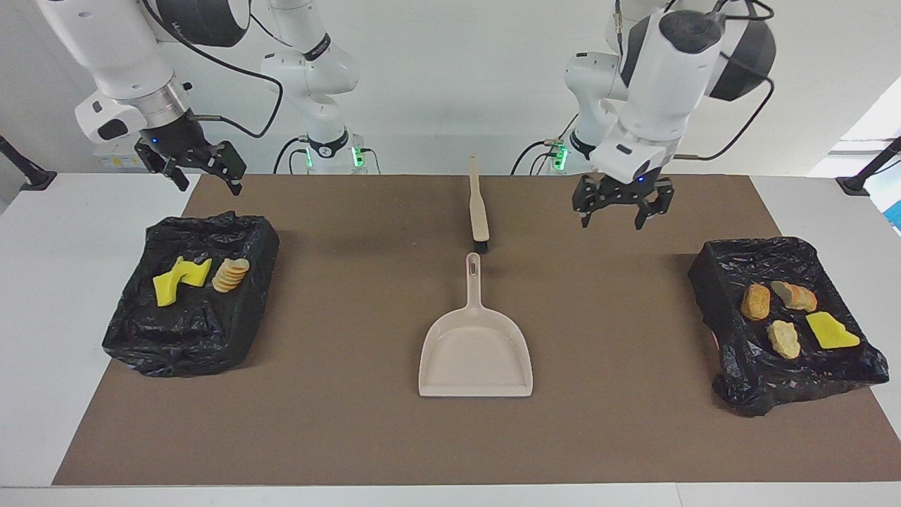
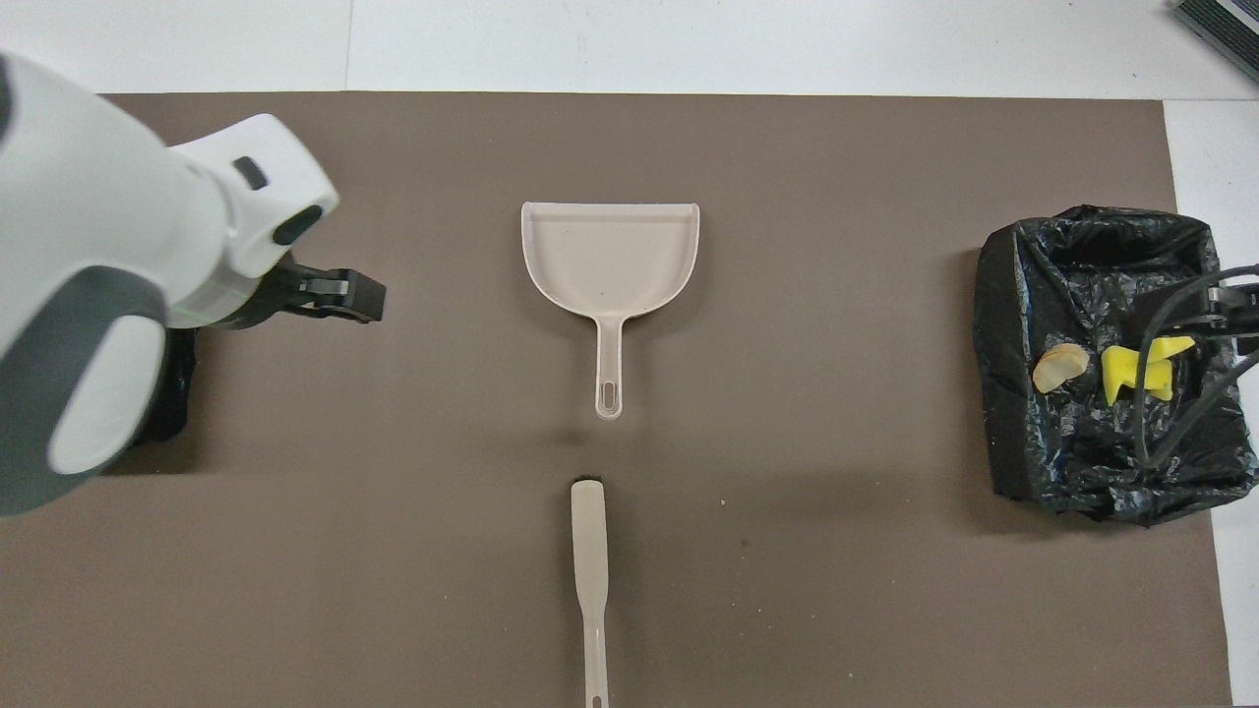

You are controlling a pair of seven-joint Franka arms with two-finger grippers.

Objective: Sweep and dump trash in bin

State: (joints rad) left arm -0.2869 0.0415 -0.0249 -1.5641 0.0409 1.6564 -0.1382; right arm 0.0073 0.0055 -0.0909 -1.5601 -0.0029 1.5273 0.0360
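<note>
While the trash (image 1: 795,313) sits in two black-lined bins (image 1: 725,282) (one per table end), left gripper (image 1: 612,209) hangs jaws apart over mat (image 1: 633,422), right gripper (image 1: 204,172) apart too, dustpan (image 1: 475,352) mid-table.

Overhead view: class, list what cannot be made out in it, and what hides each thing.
- Black-bagged bin at the left arm's end: hidden by the left arm.
- Long beige brush: handle tip cut off by the bottom edge.
- Yellow sponge scrap in the other bin: partly crossed by the right arm's cables.
</note>
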